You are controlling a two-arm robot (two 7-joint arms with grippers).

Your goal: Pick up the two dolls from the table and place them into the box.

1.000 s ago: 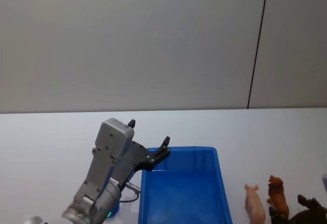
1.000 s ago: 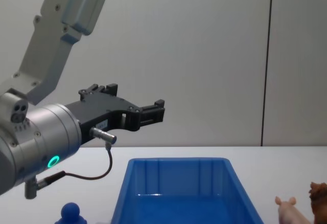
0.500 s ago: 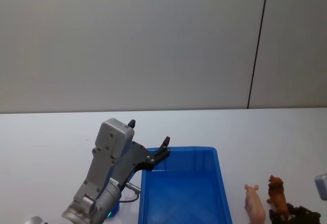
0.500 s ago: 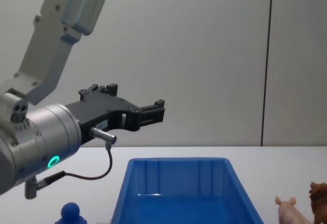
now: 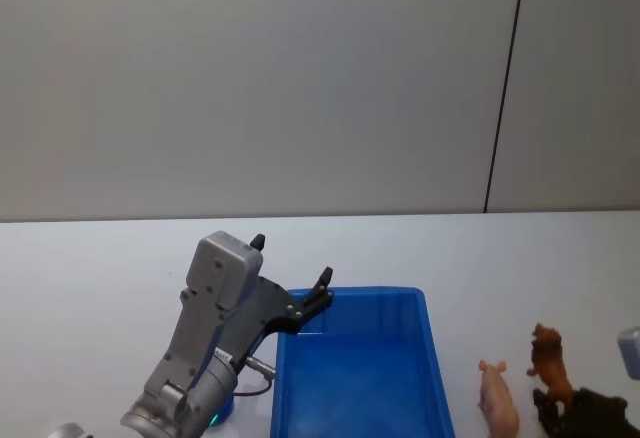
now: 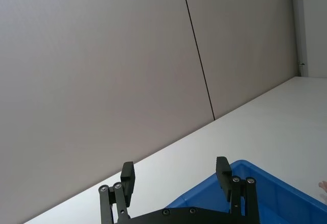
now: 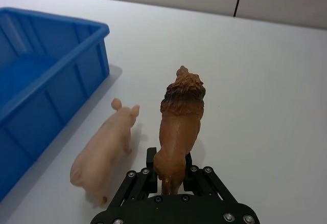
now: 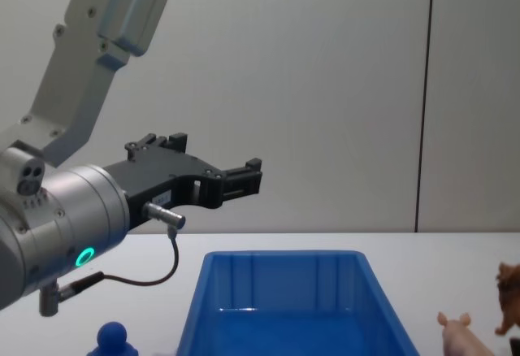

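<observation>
One lion (image 7: 179, 127) stands clamped by its rump in the right gripper (image 7: 171, 175), right of the box (image 7: 51, 75), for carrying; left gripper (image 6: 175, 169) idles, spread, at the box's left.

the brown, shaggy-maned lion doll (image 7: 181, 116) is upright, its hind end clamped between the fingers of the right gripper (image 7: 169, 158), with its head pointing away from the wrist. the pale pink pig doll (image 7: 104, 152) rests on the table (image 7: 265, 81) just to the gripper's left, close beside the lion but apart from it, with its ears and snout facing the same way. the bright blue box (image 7: 51, 96), ribbed and open-topped, sits beyond the pig, farther to the gripper's left.
</observation>
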